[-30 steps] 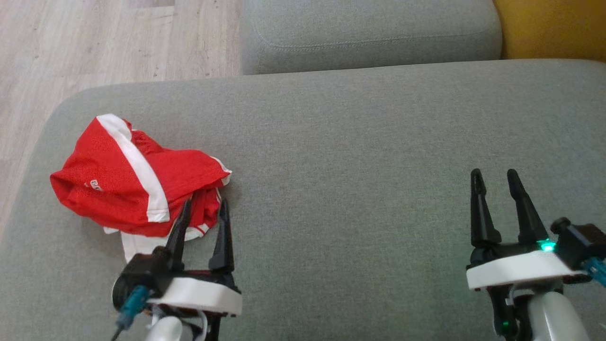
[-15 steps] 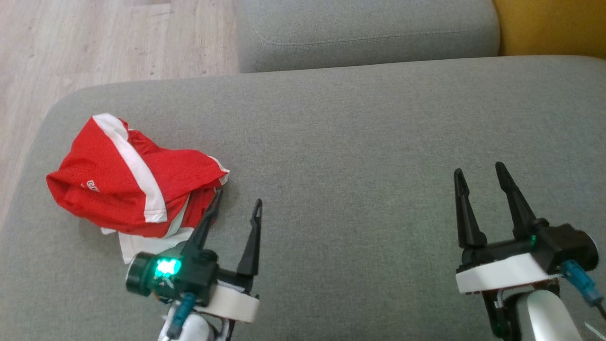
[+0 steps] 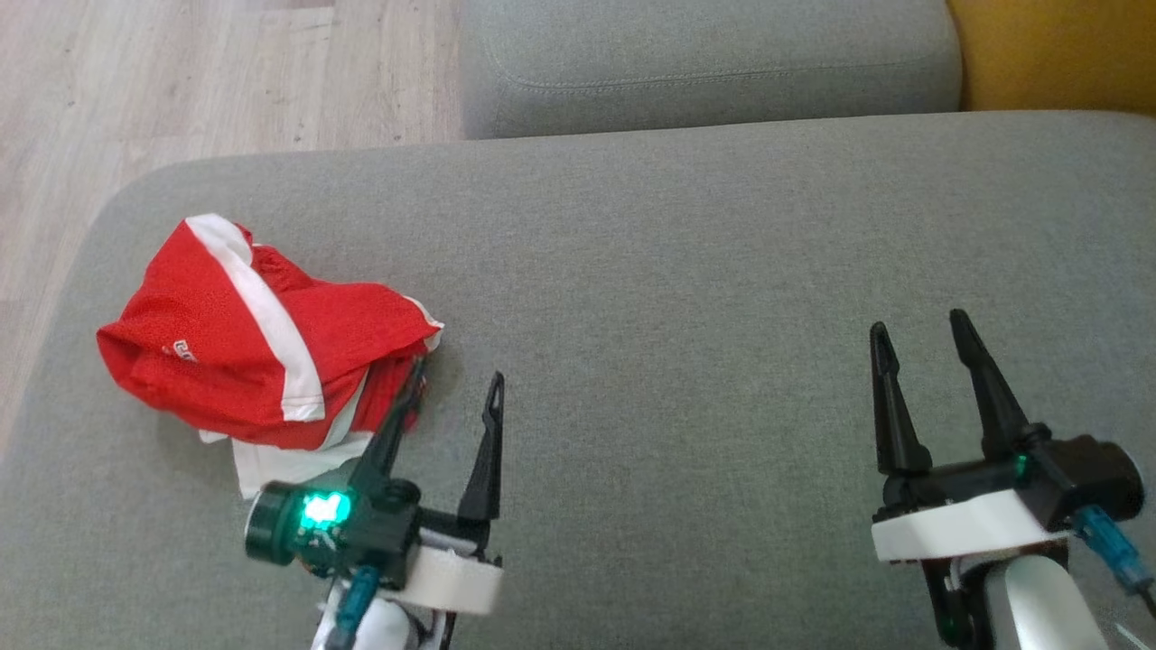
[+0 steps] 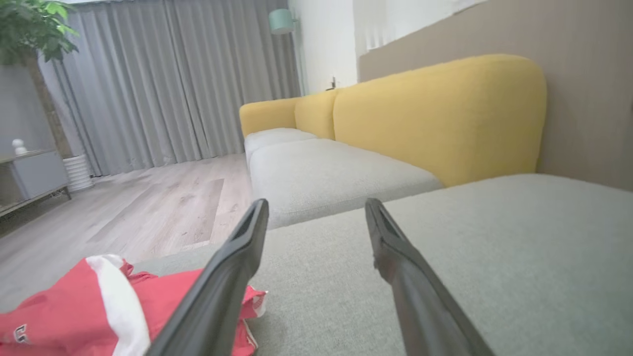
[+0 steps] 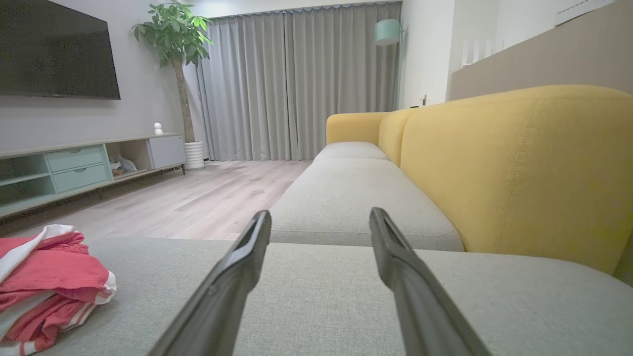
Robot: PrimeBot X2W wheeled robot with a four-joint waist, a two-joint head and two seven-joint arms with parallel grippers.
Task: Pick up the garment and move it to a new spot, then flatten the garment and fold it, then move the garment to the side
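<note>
Seat cushion [image 3: 686, 271], grey, carries the crumpled red-and-white garment [image 3: 226, 343] near its left edge. Left pincer [image 3: 458, 372] stands wide open and empty, one finger over the heap's right hem. Right pincer [image 3: 919, 323], equally open and empty, hovers well apart toward the right edge. Best to shift the left pincer over thicker folds, descend, then close on several layers.

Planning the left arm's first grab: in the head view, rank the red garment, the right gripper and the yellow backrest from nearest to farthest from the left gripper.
From the left gripper:
1. the red garment, right beside its left finger.
2. the right gripper, across the grey cushion to its right.
3. the yellow backrest, top right corner, beyond the right gripper.
</note>
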